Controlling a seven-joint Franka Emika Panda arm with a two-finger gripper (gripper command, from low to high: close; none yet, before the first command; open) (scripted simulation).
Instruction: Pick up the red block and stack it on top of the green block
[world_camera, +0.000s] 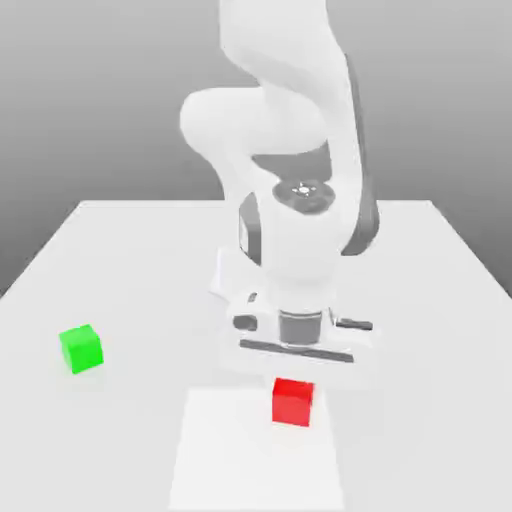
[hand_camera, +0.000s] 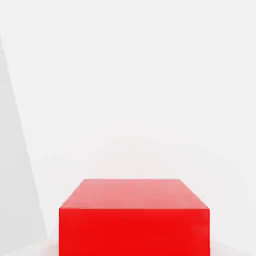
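Note:
The red block (world_camera: 293, 400) (hand_camera: 134, 217) rests on the white table near its front edge, directly under the arm's hand. My gripper (world_camera: 294, 384) has come straight down over it and is shut on the red block, with the hand's body pressed low just above the block's top. The block looms close in the hand view, squarely in line with the hand. The green block (world_camera: 81, 349) stands by itself on the table, well off to the exterior view's left of the red one and apart from the gripper.
The white table (world_camera: 430, 300) stretches wide on both sides of the arm. A paler rectangular patch (world_camera: 255, 455) lies on it under and in front of the red block. The arm's bulky white links (world_camera: 290, 120) rise behind the hand.

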